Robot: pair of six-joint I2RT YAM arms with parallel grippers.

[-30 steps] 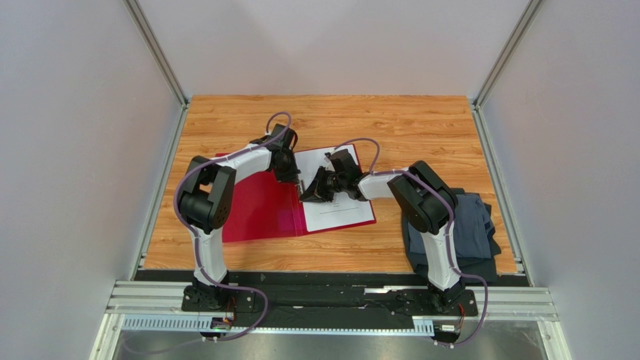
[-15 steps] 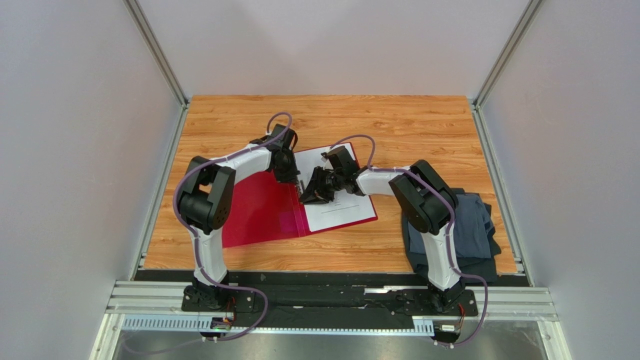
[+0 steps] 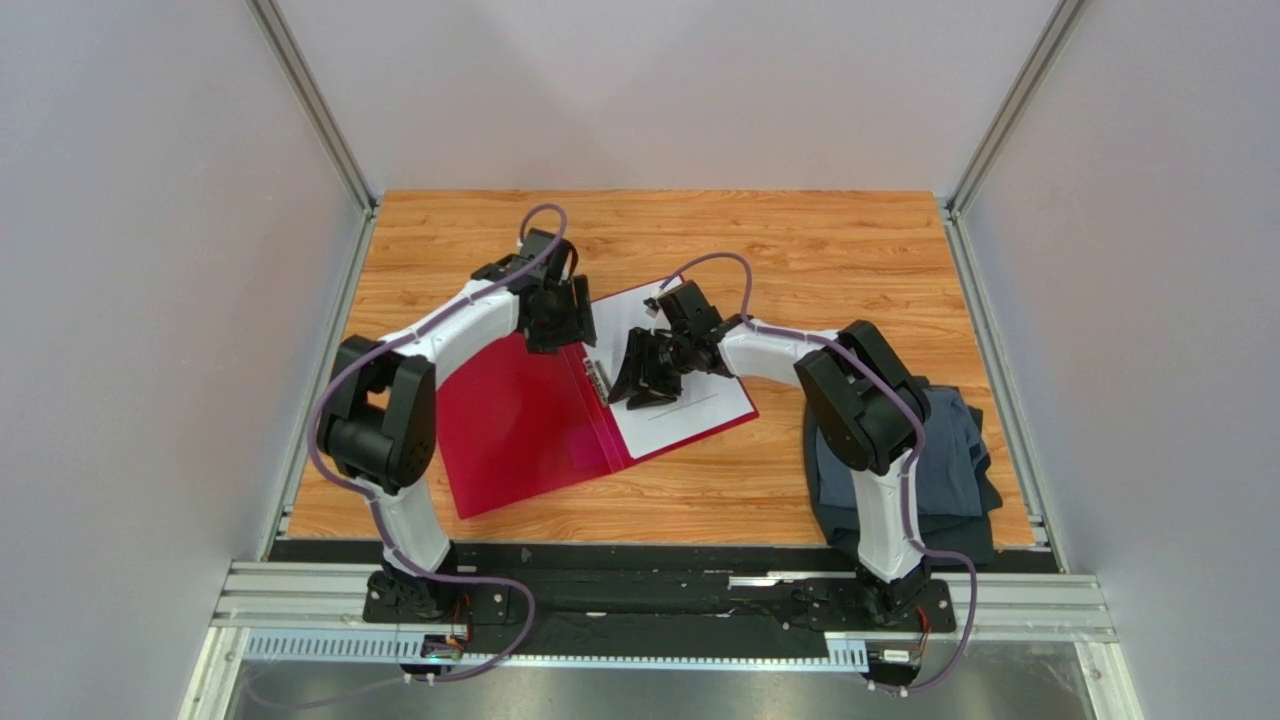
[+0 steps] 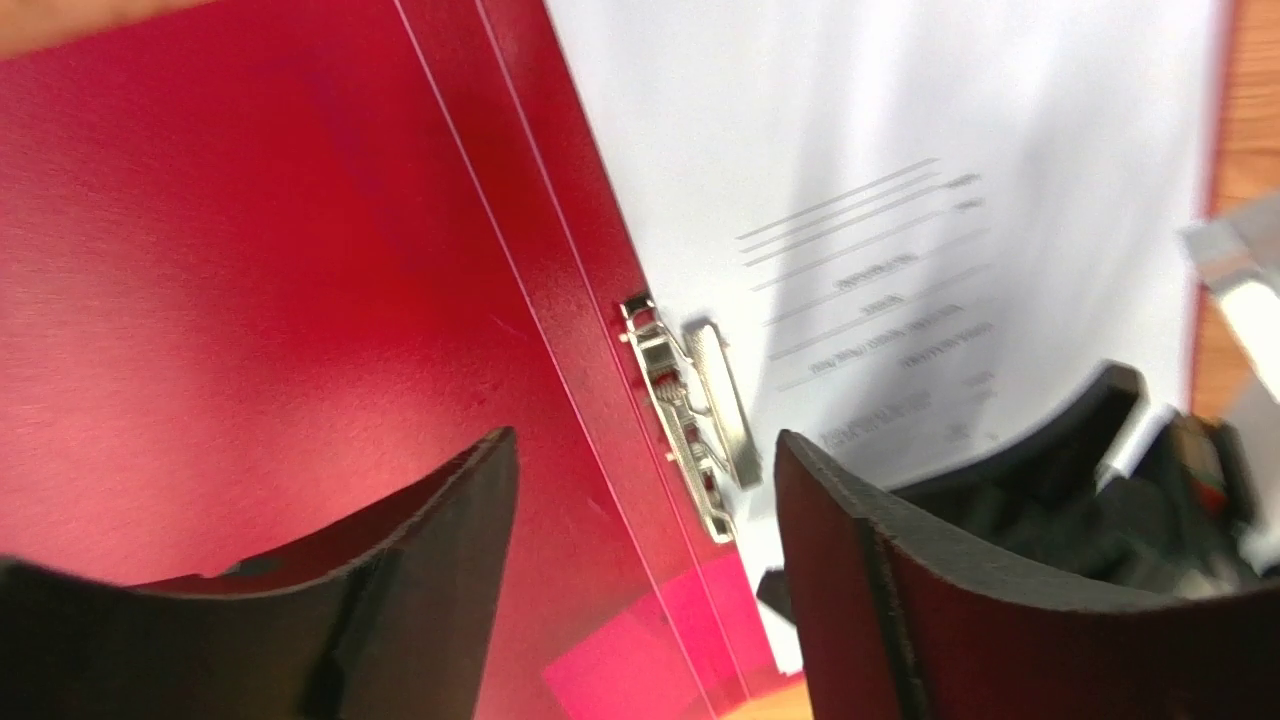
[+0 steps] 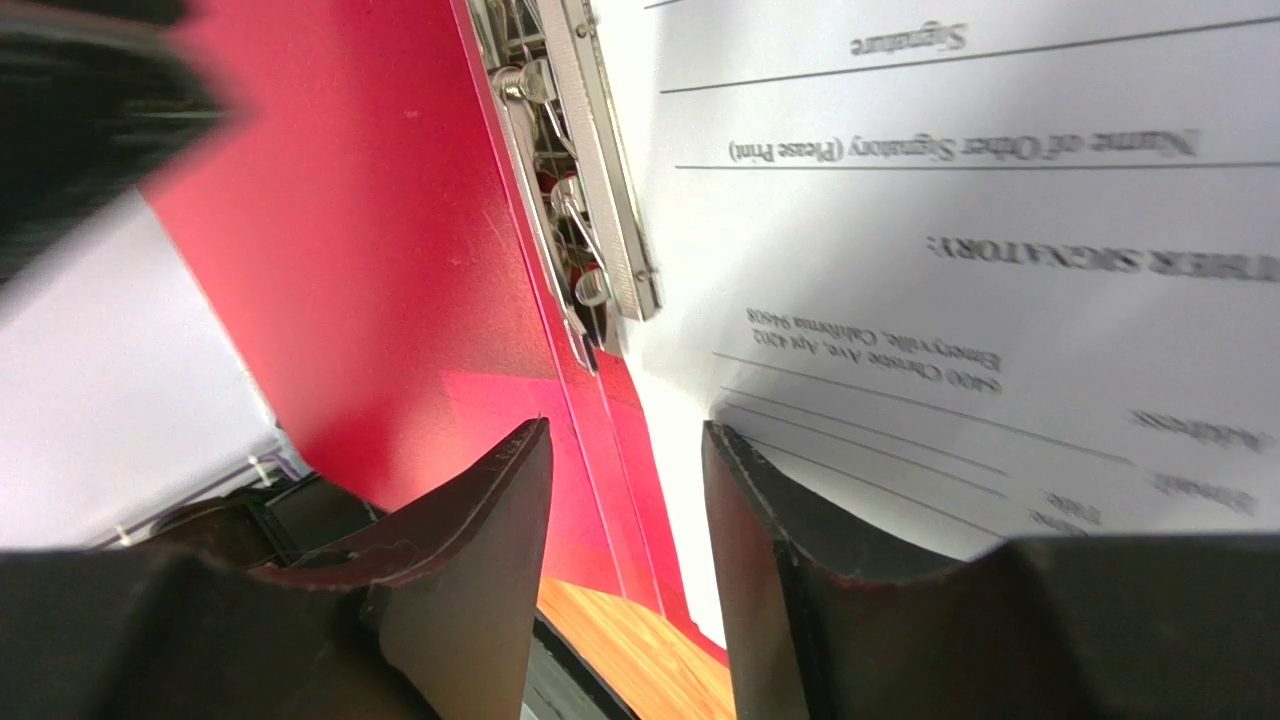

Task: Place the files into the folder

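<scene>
The folder is lying open mid-desk, with the files resting on its half at 3 o'clock of the clip. The left gripper and right gripper are both hanging open and empty. If the sheets are sitting unpinned, swinging the cover is likely risking them sliding out

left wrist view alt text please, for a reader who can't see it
An open red folder lies flat, a white printed sheet on its right half and a metal clip at the spine. The left tool hovers above, its two dark fingers apart with nothing between them; part of the right arm shows at lower right.
</scene>
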